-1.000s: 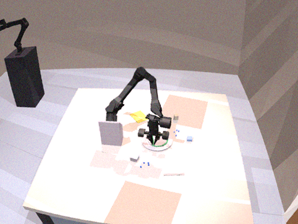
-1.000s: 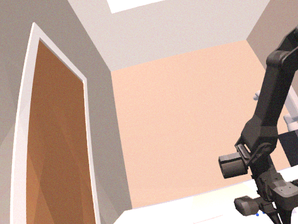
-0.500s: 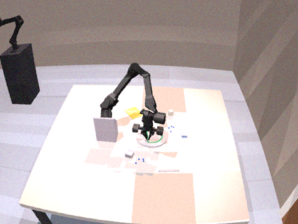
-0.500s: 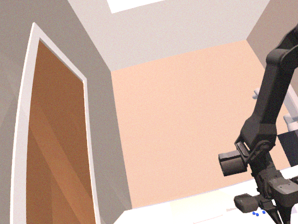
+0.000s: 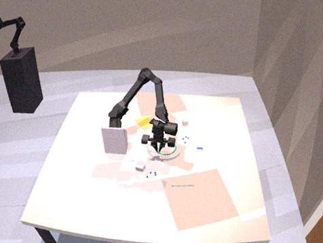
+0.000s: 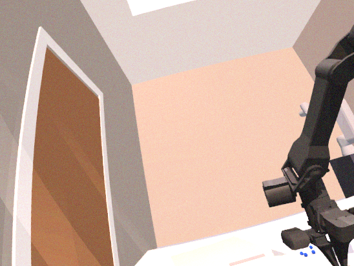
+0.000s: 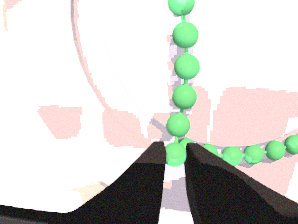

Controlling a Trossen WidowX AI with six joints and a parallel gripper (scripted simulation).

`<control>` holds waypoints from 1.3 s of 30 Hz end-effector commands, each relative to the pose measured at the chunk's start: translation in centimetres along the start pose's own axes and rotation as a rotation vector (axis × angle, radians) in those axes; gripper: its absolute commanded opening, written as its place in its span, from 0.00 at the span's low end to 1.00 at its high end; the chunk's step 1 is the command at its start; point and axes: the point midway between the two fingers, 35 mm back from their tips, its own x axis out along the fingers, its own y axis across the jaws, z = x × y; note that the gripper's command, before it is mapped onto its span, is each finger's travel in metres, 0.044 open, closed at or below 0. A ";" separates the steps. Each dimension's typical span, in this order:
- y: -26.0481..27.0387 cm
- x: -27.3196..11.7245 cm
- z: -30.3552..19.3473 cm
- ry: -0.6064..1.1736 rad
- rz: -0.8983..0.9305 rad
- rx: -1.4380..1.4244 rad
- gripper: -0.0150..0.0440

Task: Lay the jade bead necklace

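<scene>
The jade bead necklace (image 5: 168,153) (image 7: 185,66) is a string of round green beads at the round bead board (image 5: 168,158) (image 7: 125,55). In the wrist view one strand runs nearly straight up across the pale board, and another curves off to the right near the board's curved edge line. My gripper (image 5: 159,151) (image 7: 173,152) points down over the board and is shut on a bead at the bend where both strands meet. The fingers hide part of that bend. In the exterior view the fingertips are cut off by the lower edge. Glare hides the groove's detail.
A grey upright panel (image 5: 114,140) stands left of the board. Around it are a yellow piece (image 5: 143,122), a pale box (image 5: 140,166), a beige block (image 5: 185,123), a blue-topped block (image 5: 199,148), small blue beads (image 5: 151,174) (image 6: 305,254) and a thin rod (image 5: 182,185).
</scene>
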 end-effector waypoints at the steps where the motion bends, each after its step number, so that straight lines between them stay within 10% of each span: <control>1: 0.3 0.1 -0.1 0.003 0.005 -0.002 0.25; 13: 0.3 0.8 -0.1 0.002 0.005 -0.002 0.25; 30: 0.1 0.4 -0.1 0.002 0.001 -0.001 1.00; 39: 0.1 0.1 -0.1 0.003 0.005 -0.002 1.00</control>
